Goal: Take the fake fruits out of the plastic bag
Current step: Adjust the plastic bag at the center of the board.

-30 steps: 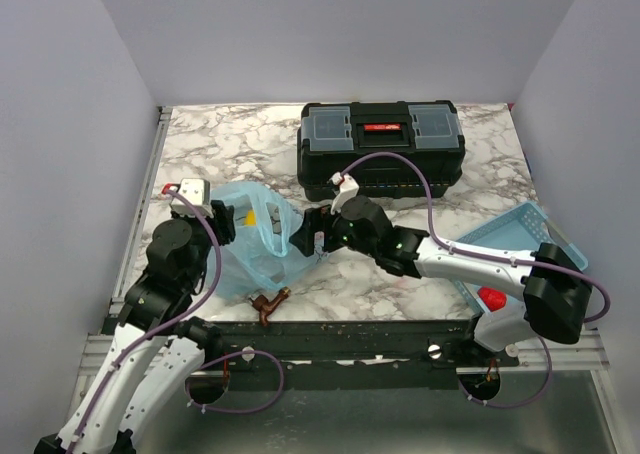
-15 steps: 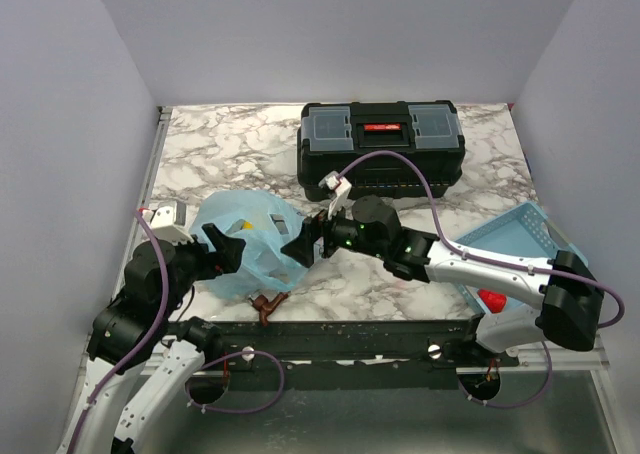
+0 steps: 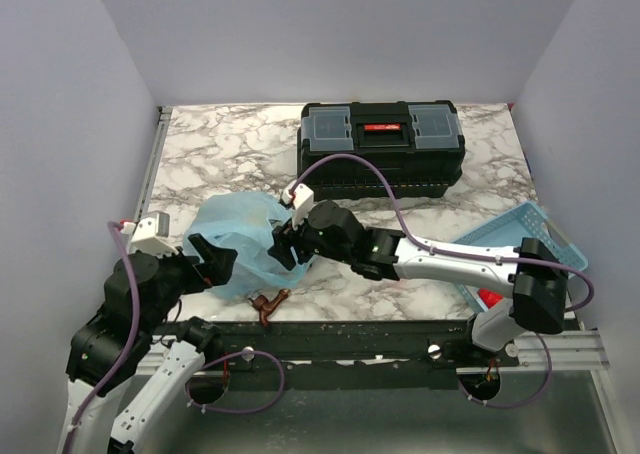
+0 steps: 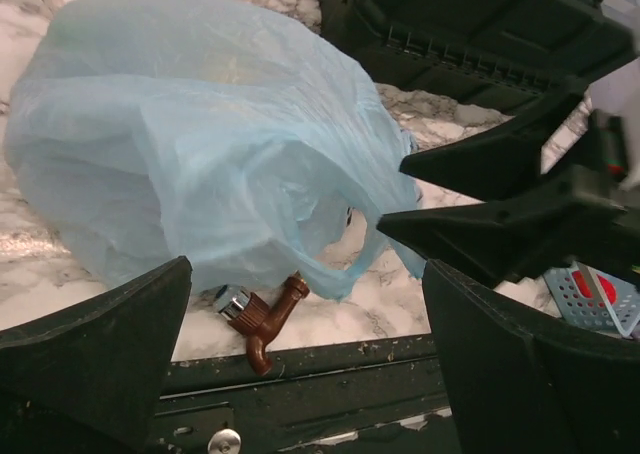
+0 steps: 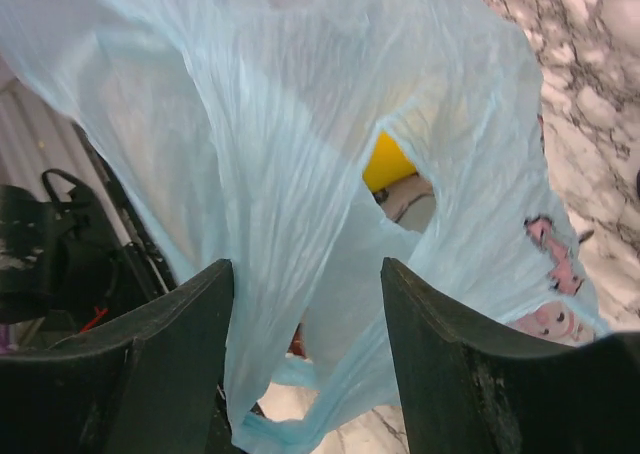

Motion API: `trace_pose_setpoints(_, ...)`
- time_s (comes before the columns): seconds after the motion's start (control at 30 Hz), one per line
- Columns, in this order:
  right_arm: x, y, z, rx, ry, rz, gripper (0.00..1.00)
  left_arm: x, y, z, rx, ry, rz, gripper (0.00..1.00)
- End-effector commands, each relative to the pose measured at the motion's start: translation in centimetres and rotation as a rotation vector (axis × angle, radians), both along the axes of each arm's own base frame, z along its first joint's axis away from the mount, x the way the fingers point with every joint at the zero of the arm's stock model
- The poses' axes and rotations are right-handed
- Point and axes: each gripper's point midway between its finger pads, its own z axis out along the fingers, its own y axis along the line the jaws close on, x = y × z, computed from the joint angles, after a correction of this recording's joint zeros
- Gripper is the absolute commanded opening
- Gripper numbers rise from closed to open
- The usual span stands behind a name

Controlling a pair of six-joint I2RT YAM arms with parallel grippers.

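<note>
Here, pink cartoons (image 5: 562,269) mark the plastic bag (image 5: 250,144).

We see a thin, translucent light-blue plastic bag (image 3: 243,242) — crinkly, faintly sheened — on a smooth grey-veined white marble-look tabletop (image 3: 225,149). The black rectangular plastic toolbox (image 3: 380,159) looks matt; the small brown tap-shaped piece (image 4: 272,319) has a shiny chrome-like end.

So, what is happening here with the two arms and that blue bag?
The two arms are working on the plastic bag, which lies on the marble table. The right gripper has its fingers apart around a fold of the bag near its mouth. The left gripper is open beside the bag, holding nothing. A yellow fruit shows inside the bag.
</note>
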Motion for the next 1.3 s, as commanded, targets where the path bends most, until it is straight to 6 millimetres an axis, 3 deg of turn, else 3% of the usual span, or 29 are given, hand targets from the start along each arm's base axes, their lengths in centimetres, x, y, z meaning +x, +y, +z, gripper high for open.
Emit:
trace_pose_setpoints(0.0,0.9,0.0,-1.9,-0.078,-0.019,-0.043,0.62,-1.0,1.5,3.1,0.076,-0.075,-0.004,0.98)
trace_pose_setpoints(0.13,0.7,0.1,-2.8,-0.096,-0.014,-0.031,0.80,-1.4,1.1,3.8,0.078,-0.061,-0.040,0.99)
trace_pose_setpoints(0.27,0.5,0.3,-3.4,-0.114,-0.018,-0.022,0.82,-1.8,0.0,2.1,0.016,0.009,-0.059,0.97)
trace_pose_setpoints(0.33,1.0,0.2,-3.3,-0.115,-0.026,-0.056,0.72,-2.0,-1.1,0.8,-0.037,0.042,-0.092,0.93)
trace_pose_setpoints(0.4,1.4,0.1,-2.7,-0.102,-0.030,-0.084,0.54,-2.4,-2.8,-0.8,-0.097,0.081,-0.158,0.90)
trace_pose_setpoints(0.53,0.9,0.9,-0.9,-0.056,-0.010,-0.052,0.32,-2.4,-5.8,-2.9,-0.232,0.113,-0.258,0.93)
trace_pose_setpoints(0.6,0.8,1.0,-0.6,-0.070,0.008,-0.054,0.26,-2.0,-7.1,-4.0,-0.288,0.117,-0.295,0.93)
trace_pose_setpoints(0.77,0.4,0.7,0.5,-0.039,0.023,-0.053,0.11,1.1,-6.9,-5.4,-0.281,0.079,-0.205,0.89)
trace_pose_setpoints(0.93,0.0,0.5,1.6,-0.009,0.035,-0.050,0.03,3.5,-5.2,-5.4,-0.169,0.024,-0.110,0.77)
trace_pose_setpoints(1.07,1.0,0.0,2.6,0.015,0.027,-0.114,0.01,4.1,-4.2,-6.2,-0.080,0.036,-0.088,0.66)
trace_pose_setpoints(1.27,4.2,-1.0,3.6,0.042,0.053,-0.215,0.01,2.6,-4.0,-4.9,-0.061,0.043,-0.127,0.17)
